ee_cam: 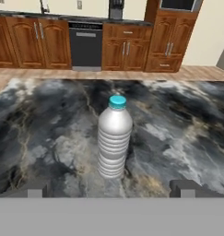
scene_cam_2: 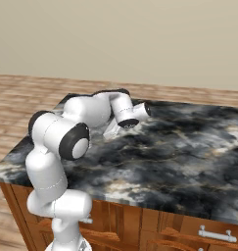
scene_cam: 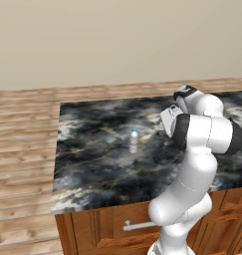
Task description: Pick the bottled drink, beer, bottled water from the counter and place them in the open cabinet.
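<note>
On the black, grey and white marbled stone counter [scene_cam: 92, 164], the clear ribbed plastic bottled water [ee_cam: 114, 138] is standing upright at twelve o'clock from the gripper [ee_cam: 111, 188], whose fingers are spreading wide, gripping nothing; stowing is seemingly still pending.

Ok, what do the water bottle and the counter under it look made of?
Water bottle: looks like clear ribbed plastic with a pale sheen and a smooth blue-green cap, likely plastic too. Counter: looks like polished stone, marbled black, grey and white with faint gold veins; its base looks like reddish varnished wood.
</note>
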